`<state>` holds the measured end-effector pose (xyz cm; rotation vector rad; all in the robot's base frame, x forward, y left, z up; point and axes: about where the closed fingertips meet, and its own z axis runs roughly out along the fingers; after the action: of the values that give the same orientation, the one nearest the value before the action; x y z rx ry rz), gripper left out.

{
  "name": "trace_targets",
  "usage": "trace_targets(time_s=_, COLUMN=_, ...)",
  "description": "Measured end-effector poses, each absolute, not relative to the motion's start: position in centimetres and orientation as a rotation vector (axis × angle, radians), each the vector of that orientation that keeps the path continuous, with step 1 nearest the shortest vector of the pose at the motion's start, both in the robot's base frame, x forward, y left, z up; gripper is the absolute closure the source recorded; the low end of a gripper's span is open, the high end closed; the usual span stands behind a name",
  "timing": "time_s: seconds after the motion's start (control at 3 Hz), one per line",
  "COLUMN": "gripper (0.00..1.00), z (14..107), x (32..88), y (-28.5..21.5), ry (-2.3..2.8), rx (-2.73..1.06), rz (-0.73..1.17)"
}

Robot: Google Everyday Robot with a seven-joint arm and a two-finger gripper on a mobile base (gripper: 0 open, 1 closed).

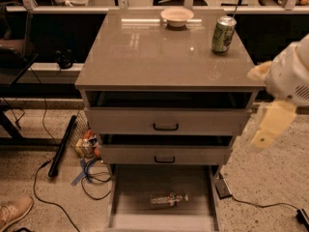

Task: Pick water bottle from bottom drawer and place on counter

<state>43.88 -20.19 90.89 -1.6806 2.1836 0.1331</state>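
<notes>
**Cabinet seen from the front and from above.** The counter (145, 57) formed the top. A bowl (177, 17) stood near its rear edge, right of centre, and a green can (223, 34) stood near the rear right corner. The front half and the left side of the slab lay bare.

Below the front edge, the top drawer (125, 122) and the middle drawer (130, 154) each stood slightly out. The bottom drawer (161, 221) was drawn far out towards the viewer, with its tray open from above.

The bottle (167, 199) lay on its side across the tray, about midway between the side rails and nearer the front wall than the back. It touched neither rail.

The gripper (268, 124) hung outside the cabinet, off the counter's front right corner and beside the right end of the top drawer. It was well above and to the right of the bottle. It was released, not clenched.

On the floor, cables (91, 178) and a black bar (63, 146) lay to the left of the cabinet. A small black box (223, 187) sat just beside the tray's right rail.
</notes>
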Motion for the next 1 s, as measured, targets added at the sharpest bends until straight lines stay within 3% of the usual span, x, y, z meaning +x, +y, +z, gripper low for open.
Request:
trace_targets(time_s=0.33, gripper=0.0, z=82.5, x=44.3, y=-17.1, ry=2.132, rx=-1.624, rz=0.376)
trace_targets(time_s=1.0, gripper=0.0, z=81.1, x=45.1, y=-16.2, ry=2.118, rx=-1.585, rz=0.412)
